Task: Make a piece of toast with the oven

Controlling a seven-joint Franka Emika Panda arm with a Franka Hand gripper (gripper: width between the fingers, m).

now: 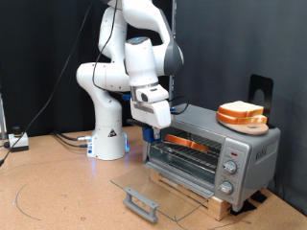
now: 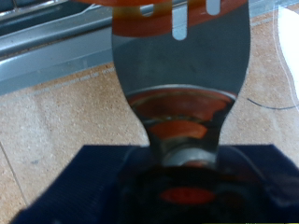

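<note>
The silver oven (image 1: 213,151) stands at the exterior view's right with its glass door (image 1: 158,187) folded down flat. My gripper (image 1: 151,125) is at the oven's open front, on the exterior view's left side. It is shut on the handle of a slotted metal spatula (image 2: 177,79). The blade reaches into the oven mouth. An orange-brown piece of toast (image 1: 187,142) lies at rack height inside. In the wrist view (image 2: 140,14) it shows at the blade's far end. The gripper (image 2: 182,182) shows as dark blue fingers (image 2: 65,187) around the spatula's neck.
A pile of bread slices (image 1: 242,115) sits on top of the oven. Round knobs (image 1: 230,168) line its right column. The door's grey handle (image 1: 142,203) sticks out over the table. A black stand (image 1: 261,88) is behind the oven. Cables and a small box (image 1: 17,141) lie at far left.
</note>
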